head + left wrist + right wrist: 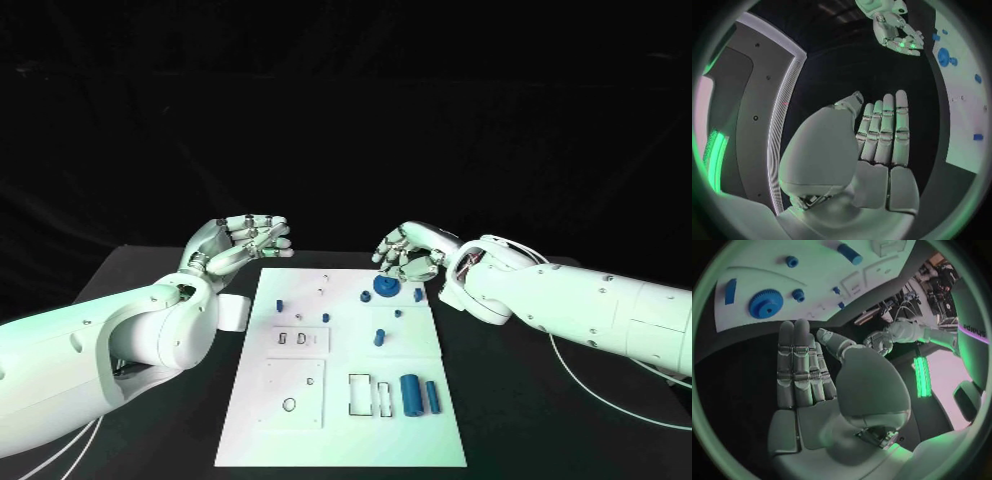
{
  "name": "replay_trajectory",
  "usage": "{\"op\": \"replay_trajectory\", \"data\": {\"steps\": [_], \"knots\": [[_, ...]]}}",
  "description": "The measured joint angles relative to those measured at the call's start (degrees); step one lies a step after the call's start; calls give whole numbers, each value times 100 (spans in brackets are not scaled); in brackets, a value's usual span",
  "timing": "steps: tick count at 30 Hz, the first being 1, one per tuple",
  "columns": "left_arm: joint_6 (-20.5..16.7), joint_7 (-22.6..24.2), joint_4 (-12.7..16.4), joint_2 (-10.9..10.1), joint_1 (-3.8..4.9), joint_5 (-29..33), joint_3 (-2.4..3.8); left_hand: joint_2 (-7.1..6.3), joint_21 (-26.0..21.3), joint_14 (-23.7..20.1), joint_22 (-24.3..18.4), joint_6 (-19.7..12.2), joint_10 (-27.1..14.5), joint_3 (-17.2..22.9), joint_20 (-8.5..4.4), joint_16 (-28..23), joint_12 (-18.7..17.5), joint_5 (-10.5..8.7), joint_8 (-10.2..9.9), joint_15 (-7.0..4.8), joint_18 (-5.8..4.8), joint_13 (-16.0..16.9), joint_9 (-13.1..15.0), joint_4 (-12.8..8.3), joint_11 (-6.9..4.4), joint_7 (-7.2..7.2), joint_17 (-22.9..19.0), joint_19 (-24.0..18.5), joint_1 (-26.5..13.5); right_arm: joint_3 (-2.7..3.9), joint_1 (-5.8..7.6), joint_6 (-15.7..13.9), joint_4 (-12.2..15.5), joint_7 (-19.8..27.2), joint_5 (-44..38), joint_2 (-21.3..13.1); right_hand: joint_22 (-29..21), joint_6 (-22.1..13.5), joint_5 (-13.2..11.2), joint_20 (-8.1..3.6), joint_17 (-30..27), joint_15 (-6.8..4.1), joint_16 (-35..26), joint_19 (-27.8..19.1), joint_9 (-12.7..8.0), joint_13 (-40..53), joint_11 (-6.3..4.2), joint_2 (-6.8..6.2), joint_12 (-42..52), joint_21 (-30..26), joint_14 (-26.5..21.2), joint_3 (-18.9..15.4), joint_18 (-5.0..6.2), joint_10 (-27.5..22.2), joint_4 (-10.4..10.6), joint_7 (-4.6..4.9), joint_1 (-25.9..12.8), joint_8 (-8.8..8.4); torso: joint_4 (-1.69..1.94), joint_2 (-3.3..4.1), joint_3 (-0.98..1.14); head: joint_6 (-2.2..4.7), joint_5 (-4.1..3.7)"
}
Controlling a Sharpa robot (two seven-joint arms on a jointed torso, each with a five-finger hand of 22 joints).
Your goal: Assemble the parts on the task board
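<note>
Black tabletop [159,265], white task board [339,440] mid. Blue gear [385,285] on board: small, rigid, likely light; pinch by toothed rim. Left hand [245,240] and right hand [411,252] hover, fingers [795,365] partly curled, holding nothing.

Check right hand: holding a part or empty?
Empty. The right hand shows partly curled fingers with a bare palm, above the blue gear.
</note>
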Motion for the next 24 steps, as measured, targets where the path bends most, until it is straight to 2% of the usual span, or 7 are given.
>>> {"op": "replay_trajectory", "data": {"steps": [3,4,6,7,8,15,24], "knots": [[23,-7,91,-54,11,-34,7,-20,17,8,7,0,0,0,-10,0,-29,0,0,-8,0,-4,0,0,0,0,13,10,-20,6,35,100,48,-278,-570,32,734,-23,-71,-62,558,-29,961,463,0,-13,47,-165,-194,789,104,5,-1,-210,62,-20,-165,-94,23,56,-32,-1,-36],[30,-10,117,-66,13,-43,8,-20,17,21,7,0,0,0,-21,0,-29,0,0,-21,0,-4,0,0,0,0,16,20,-20,7,43,130,64,-357,-731,41,1226,-42,-71,-69,770,-29,1302,609,8,-8,70,-211,-233,1209,104,33,-68,-272,83,-2,-211,-129,29,71,-40,-1,-47],[42,-15,163,-86,16,-59,11,-20,17,44,15,0,0,32,-21,-22,-63,0,0,-2,-1,-4,0,0,0,0,22,21,-20,8,55,192,96,-503,-1032,60,2571,-72,-101,-44,1936,-11,2527,973,39,4,84,-260,-247,2280,122,134,-310,-432,93,12,-260,-177,42,98,-58,3,-68],[51,-18,187,-96,18,-67,14,-42,17,44,15,0,0,32,-21,-22,-63,0,0,-2,0,-4,0,0,0,0,22,21,-42,8,62,233,116,-590,-1211,72,3300,-72,-101,-24,2666,14,3267,1101,70,30,88,-263,-247,2867,143,183,-370,-495,110,12,-264,-220,51,113,-67,4,-80],[56,-20,202,-102,20,-73,16,-42,40,44,15,0,0,32,-21,-22,-69,0,0,-2,-1,-4,-2,0,0,0,25,21,-42,9,66,263,128,-649,-1336,82,3579,-72,-101,-11,2937,27,3545,1130,84,40,87,-291,-247,3089,131,197,-371,-530,125,12,-291,-226,57,124,-74,5,-86],[88,-33,282,-137,33,-100,23,-71,50,44,20,0,0,32,-21,-22,-117,0,0,-2,0,-4,-8,0,0,0,39,21,-72,12,81,455,163,-951,-1991,171,4593,-108,-101,59,3991,76,4534,1281,160,65,155,-329,-247,3845,123,178,-451,-704,173,48,-282,-313,94,190,-104,12,-112],[115,-55,320,-166,50,-114,28,-72,77,84,27,0,20,62,-21,-44,-145,0,-26,-1,-1,-4,-15,0,20,0,53,20,-72,9,81,639,154,-1154,-2414,258,5220,-108,-101,89,4476,76,4932,1475,206,84,135,-329,-247,4259,123,162,-544,-724,189,48,-282,-336,140,249,-127,5,-135]]}}
